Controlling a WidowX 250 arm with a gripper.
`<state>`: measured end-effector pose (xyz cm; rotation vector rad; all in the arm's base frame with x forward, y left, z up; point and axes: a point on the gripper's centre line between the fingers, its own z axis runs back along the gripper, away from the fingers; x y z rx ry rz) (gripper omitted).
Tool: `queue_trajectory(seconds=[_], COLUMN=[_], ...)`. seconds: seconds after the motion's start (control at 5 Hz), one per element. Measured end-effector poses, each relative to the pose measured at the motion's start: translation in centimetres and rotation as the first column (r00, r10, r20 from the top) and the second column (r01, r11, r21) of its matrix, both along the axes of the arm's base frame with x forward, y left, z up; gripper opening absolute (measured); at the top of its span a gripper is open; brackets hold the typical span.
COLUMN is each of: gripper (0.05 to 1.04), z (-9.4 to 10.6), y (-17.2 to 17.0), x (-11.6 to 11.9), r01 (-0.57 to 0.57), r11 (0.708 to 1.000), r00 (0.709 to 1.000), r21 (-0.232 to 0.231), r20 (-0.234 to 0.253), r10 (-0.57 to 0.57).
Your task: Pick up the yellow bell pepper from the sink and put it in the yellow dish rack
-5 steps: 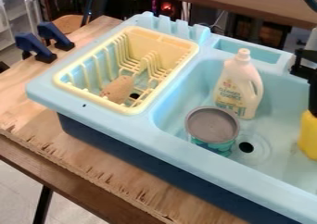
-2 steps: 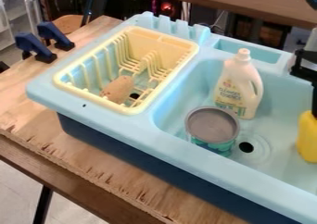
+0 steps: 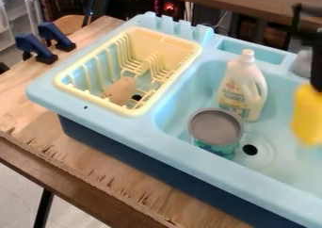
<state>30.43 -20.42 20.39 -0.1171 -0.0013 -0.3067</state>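
Hand gripping a yellow object by its top, over the basin

Hand [image 3: 315, 86] at the right edge is closed on a yellow object [image 3: 308, 116], which hangs below it over the right part of the light blue sink [image 3: 179, 149]. It is well apart from the white bottle [image 3: 237, 83] and the grey-topped can [image 3: 215, 127]. Blur hides its exact shape and surface, but it looks like a smooth, moulded plastic piece: probably light, fairly stiff and unlikely to break. A smooth skin could slip under a loose pinch, and a hold so near the top may let the lower end swing. Upper end is a workable place to hold, leaving the bottom free; around the middle would likely steady it better. Moderate, even pressure should do.
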Motion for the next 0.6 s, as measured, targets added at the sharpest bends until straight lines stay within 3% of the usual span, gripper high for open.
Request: queue_trajectory(seconds=[0.4, 0.6], gripper=[0.121, 0.121], z=[3.8, 4.3], y=[5.9, 10.0], x=[-1.5, 0.0], r01=[-0.061, -0.126], r11=[0.998, 0.991], r00=[0.998, 0.990], r21=[0.016, 0.053], r20=[0.023, 0.070], r10=[0.060, 0.122])
